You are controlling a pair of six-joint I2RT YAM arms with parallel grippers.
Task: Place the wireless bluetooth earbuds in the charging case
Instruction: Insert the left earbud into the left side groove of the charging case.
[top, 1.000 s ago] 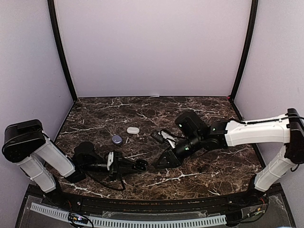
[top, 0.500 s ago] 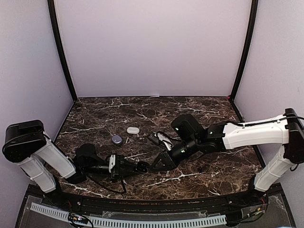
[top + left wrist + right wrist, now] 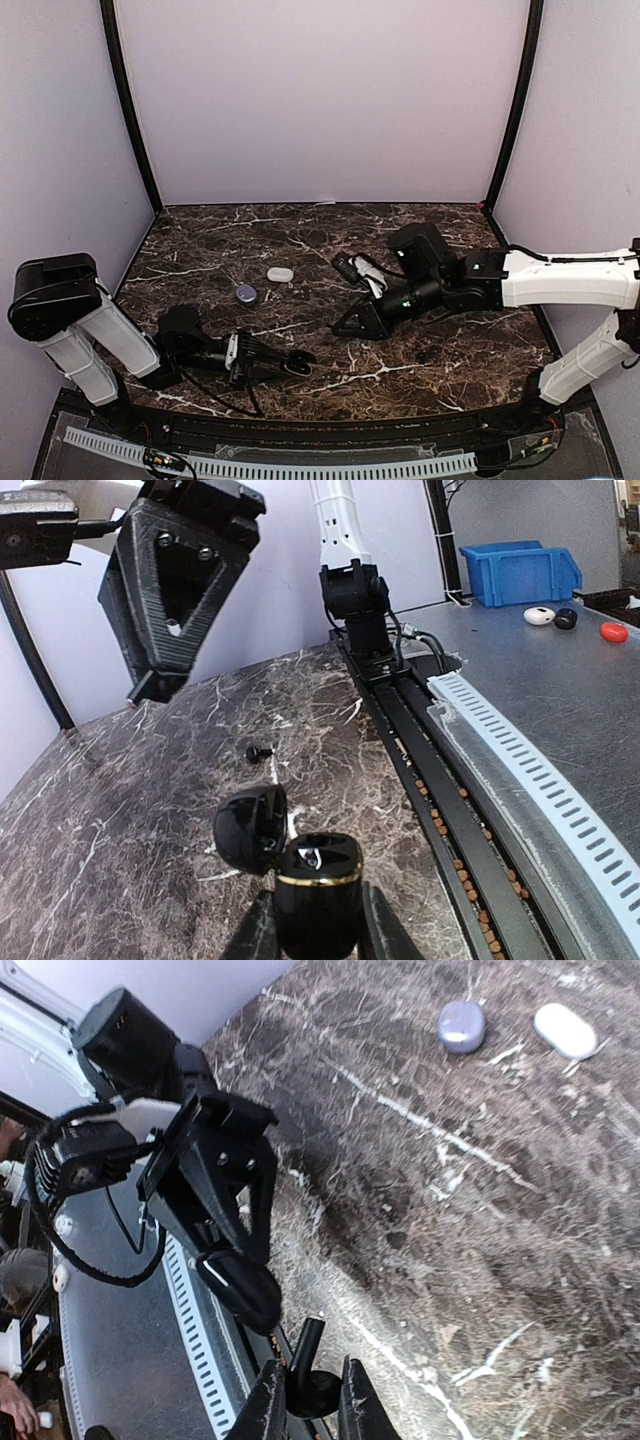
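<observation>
The left end effector (image 3: pixel 318 932) clamps the black charging case (image 3: pixel 318 885) by the near edge of the bench (image 3: pixel 450 375), with the lid open to receive. The right end effector (image 3: pixel 305 1415) pinches a dark earbud (image 3: pixel 312 1385) near the middle, probably to insert it.

Left arm (image 3: pixel 95 340) and right arm (image 3: pixel 560 280), at the counter's (image 3: pixel 450 370) near edge: white tubular links between bulky black joint housings. Black, ribbed, wedge-shaped right gripper (image 3: pixel 342 327) with small screws. Looped black cable (image 3: pixel 240 392) off the left arm's wrist, toward the counter's near edge.
</observation>
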